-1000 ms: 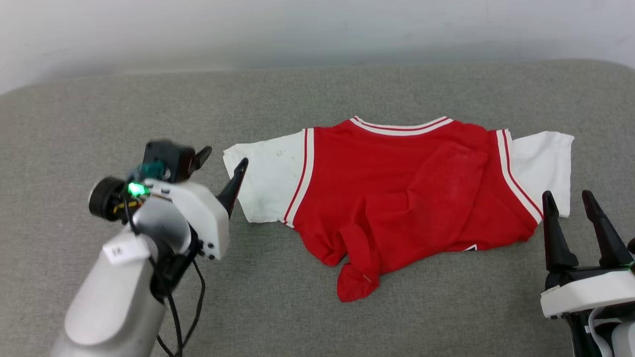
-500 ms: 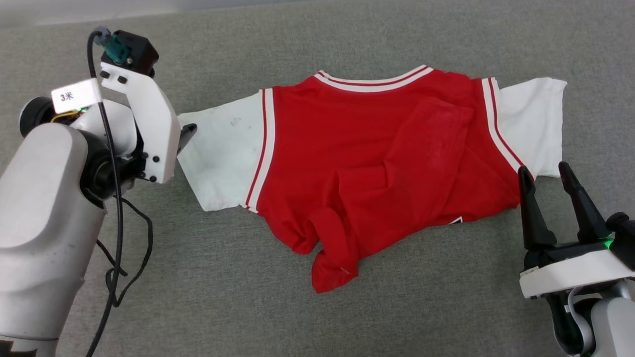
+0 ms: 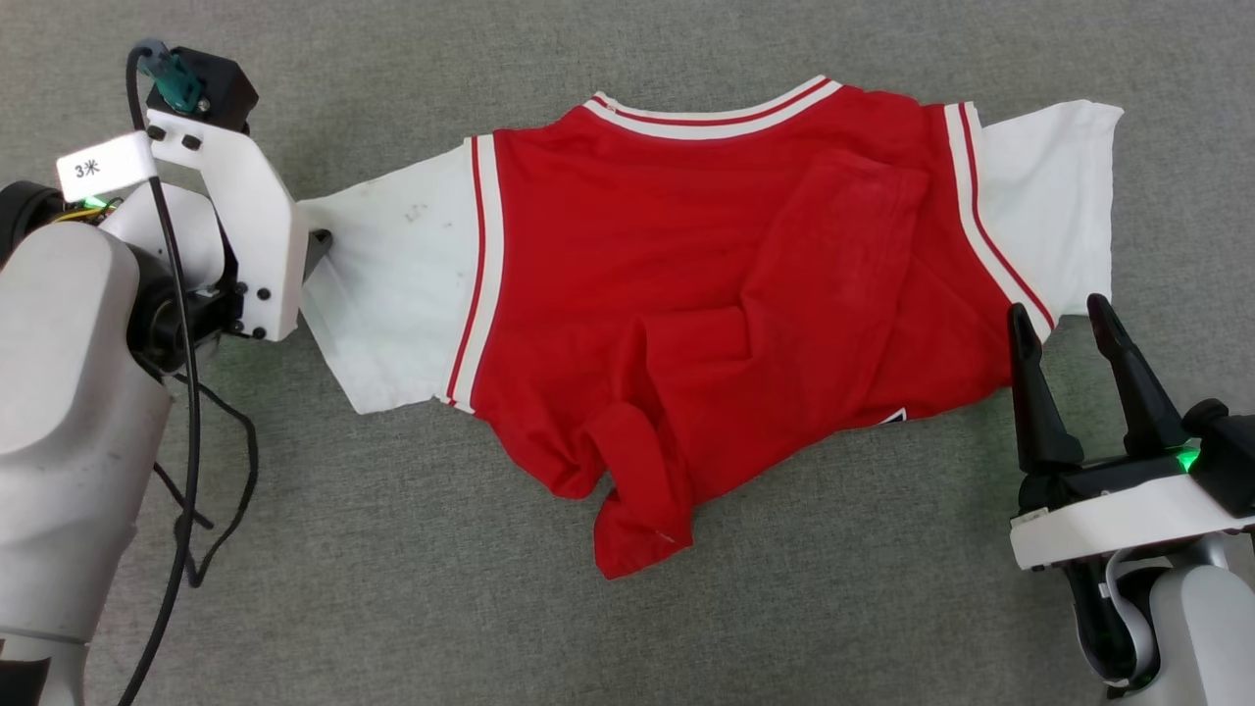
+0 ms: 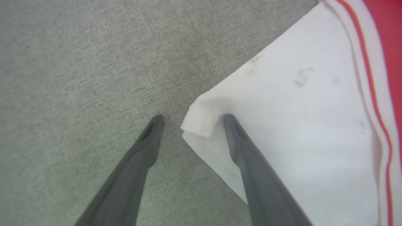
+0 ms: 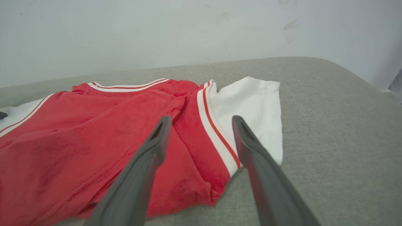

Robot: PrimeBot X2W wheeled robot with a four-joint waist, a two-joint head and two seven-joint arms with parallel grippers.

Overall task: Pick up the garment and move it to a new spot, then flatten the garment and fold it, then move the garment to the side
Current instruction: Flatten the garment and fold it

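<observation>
Garment point(image 3: 726, 294) rumpled on grey surface point(image 3: 392, 549) — left jaws apart astride its sleeve corner point(image 4: 198, 125), right jaws apart

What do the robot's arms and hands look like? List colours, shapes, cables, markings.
The left hand and right hand each have two long dark tapering fingers on white mounts. The left forearm is silver-grey, carrying a loose black cable, a teal plug and a white tag marked 3米.
</observation>
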